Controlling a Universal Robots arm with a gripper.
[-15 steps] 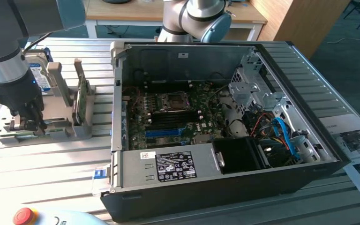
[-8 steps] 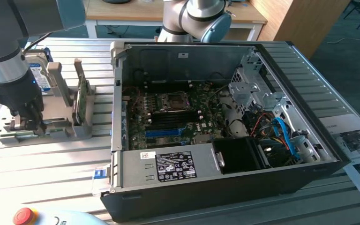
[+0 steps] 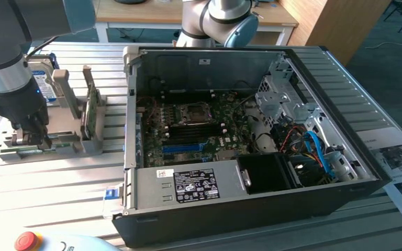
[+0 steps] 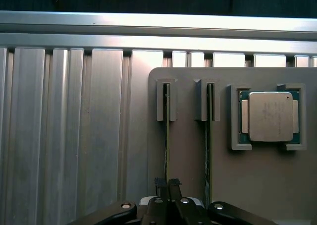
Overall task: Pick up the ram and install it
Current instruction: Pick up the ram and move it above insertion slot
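Note:
My gripper (image 4: 167,183) is down over a grey holder plate (image 4: 188,195) whose two slots each hold a ram stick on edge. Its dark fingertips (image 4: 161,182) are pinched together on the thin top edge of the ram (image 4: 167,136) in the outer slot. A second ram stick (image 4: 209,136) stands in the slot beside it, untouched. In the exterior view the gripper (image 3: 30,137) is low over the grey holder (image 3: 47,149) at the exterior view's left, and the gripped stick shows green beside the fingertips. The open computer case (image 3: 368,183) with its motherboard (image 3: 187,130) lies to the exterior view's right.
A processor chip (image 4: 270,117) sits in a recess of the holder beside the ram slots. A silver hard drive (image 3: 44,78) and a green board on edge (image 3: 93,107) stand in the holder. A red stop button (image 3: 26,240) is at the front; papers (image 3: 397,157) lie on the right.

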